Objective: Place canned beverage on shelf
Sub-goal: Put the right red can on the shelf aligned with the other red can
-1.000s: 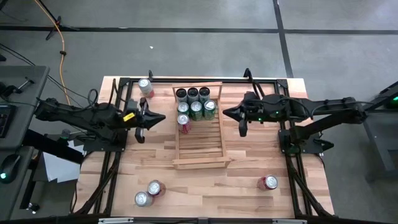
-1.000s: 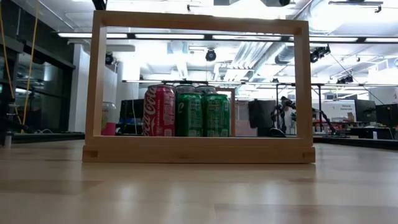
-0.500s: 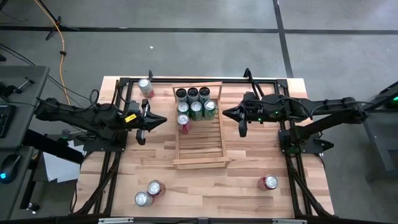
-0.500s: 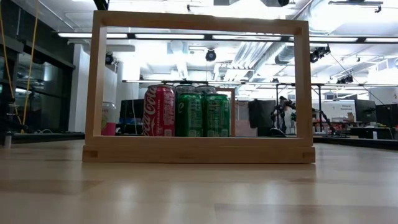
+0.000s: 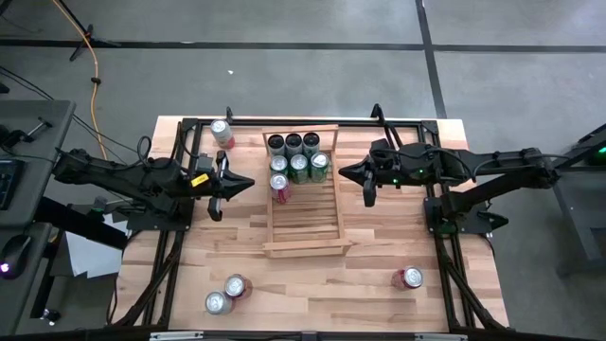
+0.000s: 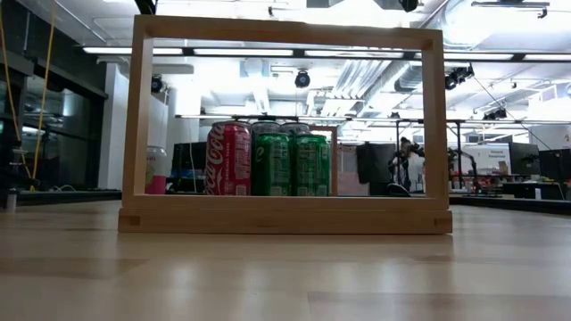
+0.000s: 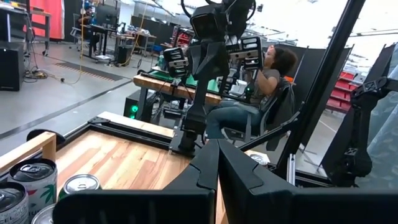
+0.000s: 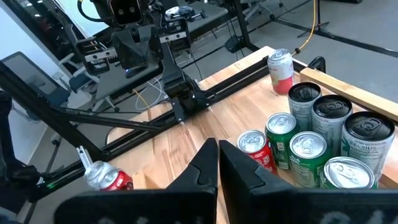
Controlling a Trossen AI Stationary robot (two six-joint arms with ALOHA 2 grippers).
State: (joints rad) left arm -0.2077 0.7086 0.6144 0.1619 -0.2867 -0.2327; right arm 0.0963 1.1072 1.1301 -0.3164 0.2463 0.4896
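Nothing moved; both pincers (image 5: 216,210) (image 5: 368,200) stay closed, empty. Loose can (image 5: 408,278) probably rigid, slick; grip mid-body for shelf (image 5: 303,248).

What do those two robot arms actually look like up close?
Both are black, jointed and slim. The left arm bears a yellow label near its wrist, and the right arm shows small green lights. The left gripper and right gripper each end in two dark pointed fingers.

cans (image 5: 298,157) crowding shelf's (image 5: 303,244) far end
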